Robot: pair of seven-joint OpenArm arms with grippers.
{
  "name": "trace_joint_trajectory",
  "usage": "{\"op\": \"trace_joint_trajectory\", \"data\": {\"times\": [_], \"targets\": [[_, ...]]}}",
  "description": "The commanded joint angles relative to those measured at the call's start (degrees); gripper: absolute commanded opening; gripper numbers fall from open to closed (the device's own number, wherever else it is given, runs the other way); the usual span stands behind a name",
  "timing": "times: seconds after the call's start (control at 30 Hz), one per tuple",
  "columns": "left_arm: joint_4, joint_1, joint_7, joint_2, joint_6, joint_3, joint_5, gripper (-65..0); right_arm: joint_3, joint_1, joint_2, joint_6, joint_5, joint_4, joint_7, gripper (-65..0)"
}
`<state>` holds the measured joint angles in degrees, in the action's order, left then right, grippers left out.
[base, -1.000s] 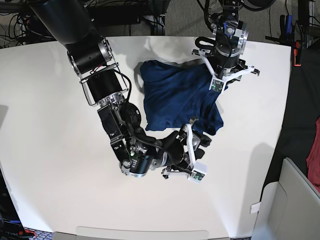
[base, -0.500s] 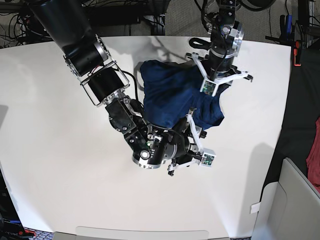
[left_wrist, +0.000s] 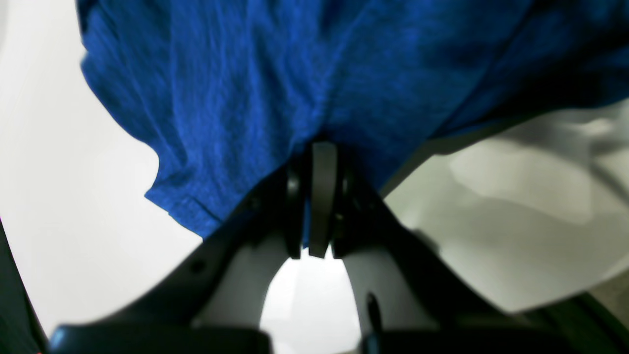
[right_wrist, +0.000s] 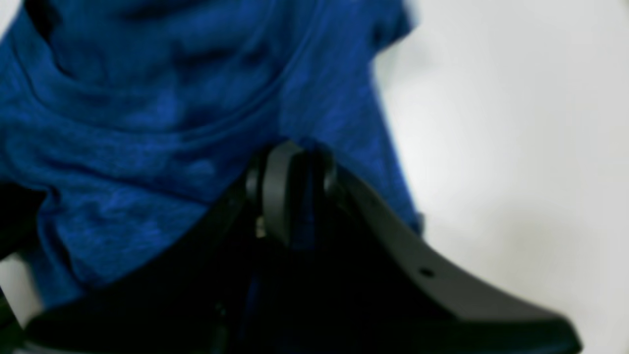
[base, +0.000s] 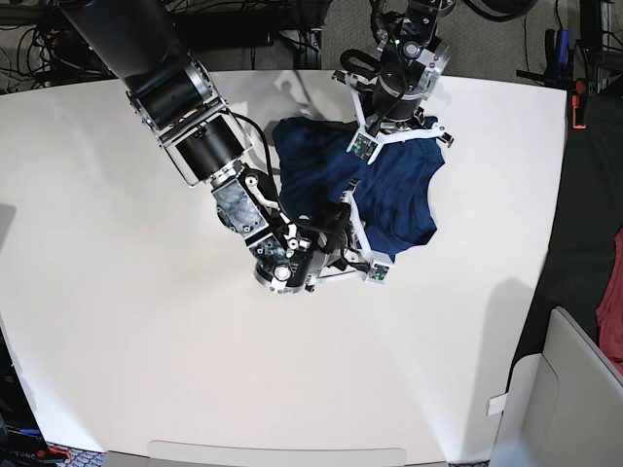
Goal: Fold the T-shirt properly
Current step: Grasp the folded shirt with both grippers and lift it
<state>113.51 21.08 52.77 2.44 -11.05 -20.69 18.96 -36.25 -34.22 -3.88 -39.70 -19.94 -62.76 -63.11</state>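
The dark blue T-shirt (base: 404,195) lies bunched on the white table (base: 117,292), towards the back. My left gripper (base: 389,131) reaches down from the far edge onto the shirt's upper part. In the left wrist view the left gripper (left_wrist: 317,157) is shut, with the T-shirt (left_wrist: 245,73) pinched between its fingers and draping away from them. My right gripper (base: 336,226) comes in from the left at the shirt's near-left edge. Seen from the right wrist, the right gripper (right_wrist: 295,162) is shut on a fold of the T-shirt (right_wrist: 147,98).
A red cloth (base: 613,302) hangs past the table's right edge. A grey box (base: 569,389) stands at the lower right, with a small white tag (base: 497,403) beside it. Cables and stands crowd the floor behind the table.
Both grippers have gone from open to shut on the shirt. The left one moved left along the far edge, the right one moved down and inward, and the cloth has bunched tighter.
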Motion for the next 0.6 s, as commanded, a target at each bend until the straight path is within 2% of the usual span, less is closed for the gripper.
{"op": "trace_joint_trajectory", "data": {"times": [0.0, 0.17, 0.43, 0.57], "targets": [[-0.42, -1.26, -0.51, -0.20, 0.37, -0.46, 0.25, -64.3, 0.34, -1.17, -0.74, -0.30, 0.12, -1.37, 1.18, -58.5], [-6.13, -4.86, -0.69, -0.11, 0.37, -0.46, 0.25, -64.3, 0.51, 0.50, 1.55, -0.30, 1.44, -1.55, 0.83, -58.7], [-10.26, -9.43, -5.61, 3.50, 0.37, -0.37, 0.16, -64.3, 0.60, 4.99, 9.02, -0.30, 1.35, -10.69, 0.39, -58.8], [-10.35, -11.54, -6.66, 4.73, 0.37, -0.46, 0.16, -64.3, 4.12, 8.06, 10.78, -0.30, 1.35, -16.58, -3.75, -58.9]]}}
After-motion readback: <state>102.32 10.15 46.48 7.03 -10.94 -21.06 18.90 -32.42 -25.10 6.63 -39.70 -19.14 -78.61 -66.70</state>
